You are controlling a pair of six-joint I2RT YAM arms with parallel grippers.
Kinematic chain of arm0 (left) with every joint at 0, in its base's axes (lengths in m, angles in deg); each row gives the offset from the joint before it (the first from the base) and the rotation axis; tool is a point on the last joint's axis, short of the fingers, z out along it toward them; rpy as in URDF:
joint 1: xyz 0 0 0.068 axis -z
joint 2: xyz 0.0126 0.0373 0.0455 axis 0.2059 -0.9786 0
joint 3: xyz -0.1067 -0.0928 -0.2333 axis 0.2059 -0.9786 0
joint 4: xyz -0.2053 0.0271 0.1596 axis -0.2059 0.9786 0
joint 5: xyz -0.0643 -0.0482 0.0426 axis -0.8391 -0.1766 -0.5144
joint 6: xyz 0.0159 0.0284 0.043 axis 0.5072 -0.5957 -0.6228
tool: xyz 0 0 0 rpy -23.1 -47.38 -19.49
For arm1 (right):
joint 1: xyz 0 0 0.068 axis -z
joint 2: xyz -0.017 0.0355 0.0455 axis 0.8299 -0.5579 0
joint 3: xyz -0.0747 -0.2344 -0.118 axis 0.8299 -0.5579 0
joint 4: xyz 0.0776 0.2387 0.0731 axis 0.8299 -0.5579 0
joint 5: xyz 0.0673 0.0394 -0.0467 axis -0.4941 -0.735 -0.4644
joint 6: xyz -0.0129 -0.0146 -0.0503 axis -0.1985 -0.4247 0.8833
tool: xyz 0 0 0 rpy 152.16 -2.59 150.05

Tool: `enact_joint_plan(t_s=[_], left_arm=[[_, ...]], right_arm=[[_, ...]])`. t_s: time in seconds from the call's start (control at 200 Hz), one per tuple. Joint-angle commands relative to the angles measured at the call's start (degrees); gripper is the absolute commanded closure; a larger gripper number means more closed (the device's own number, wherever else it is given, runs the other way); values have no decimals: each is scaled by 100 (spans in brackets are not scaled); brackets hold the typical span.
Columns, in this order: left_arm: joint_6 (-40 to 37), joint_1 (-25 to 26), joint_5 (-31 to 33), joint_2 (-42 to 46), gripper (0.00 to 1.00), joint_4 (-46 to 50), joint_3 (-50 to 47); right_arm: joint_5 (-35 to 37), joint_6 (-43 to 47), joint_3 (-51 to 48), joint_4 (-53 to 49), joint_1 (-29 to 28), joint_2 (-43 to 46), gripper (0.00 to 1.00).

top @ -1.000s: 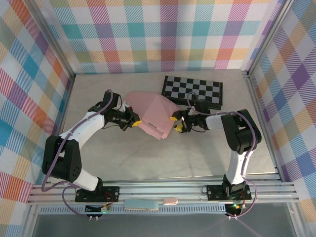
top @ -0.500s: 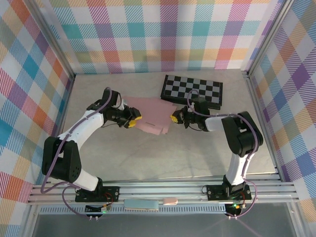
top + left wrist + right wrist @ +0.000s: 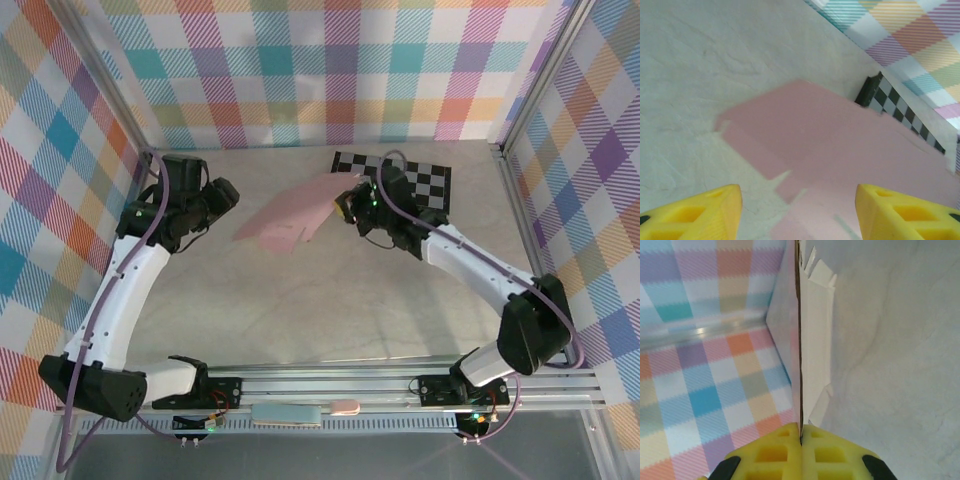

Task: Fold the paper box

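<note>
Now the right gripper [image 3: 801, 432] is clamped shut on one edge of the paper box [image 3: 290, 215], a flat pink sheet held tilted above the table [image 3: 330, 300], just beside the chequered board [image 3: 420, 185]. The left gripper [image 3: 799, 205] stands open, apart from the sheet and facing it. I think the folding is at an early step; next the left one must catch a free flap.

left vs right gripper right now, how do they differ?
Jaws: the left gripper is open with nothing between them; the right gripper is shut on the edge of the paper box.
Contact: the left gripper is clear of the sheet, which lies ahead of it; the right gripper pinches it.
Place: the left gripper is off the sheet's left side; the right gripper is beside the checkerboard.
Both are yellow-tipped.
</note>
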Motion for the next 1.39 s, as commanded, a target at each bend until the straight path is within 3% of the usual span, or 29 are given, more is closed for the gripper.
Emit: enact_joint_plan(t_s=[0.0, 0.155, 0.3, 0.435, 0.505, 0.59, 0.84, 0.99, 1.07, 1.275, 1.39], left_arm=[[-108, 35, 233, -236, 40, 109, 151], [-275, 70, -279, -505, 44, -173, 246], [-366, 121, -955, -822, 47, -403, 372], [-524, 292, -1406, -1109, 48, -457, 656], [-590, 372, -1504, -1169, 49, -413, 768], [-638, 395, -1704, -1174, 49, -377, 781], [-957, 404, -2276, -1060, 49, -244, 504], [-796, 497, -2668, -1132, 49, -489, 400], [-394, 710, -2746, -1258, 49, -809, 477], [1487, 1266, -2643, -1817, 49, -1891, 547], [2252, 1549, -2452, -2129, 49, -2031, 674]], right_arm=[[1566, -72, 936, -2108, -24, 429, 100], [2798, -1008, 2782, -4928, -347, 282, 100], [3103, -1929, 4861, -7035, -458, -717, 100], [3276, -2019, 6719, -7598, -314, -1938, 100], [3038, -2092, 7628, -7767, -237, -2621, 100], [2857, -2276, 8208, -7955, -198, -3237, 100], [2940, -2127, 7845, -7843, -2, -3890, 100], [2889, -1905, 6059, -6252, 25, -3194, 100], [2809, -1944, 5273, -5632, 58, -2886, 100], [2607, -2039, 4708, -5295, 151, -2710, 100], [2448, -2173, 4232, -4923, 209, -2547, 100]])
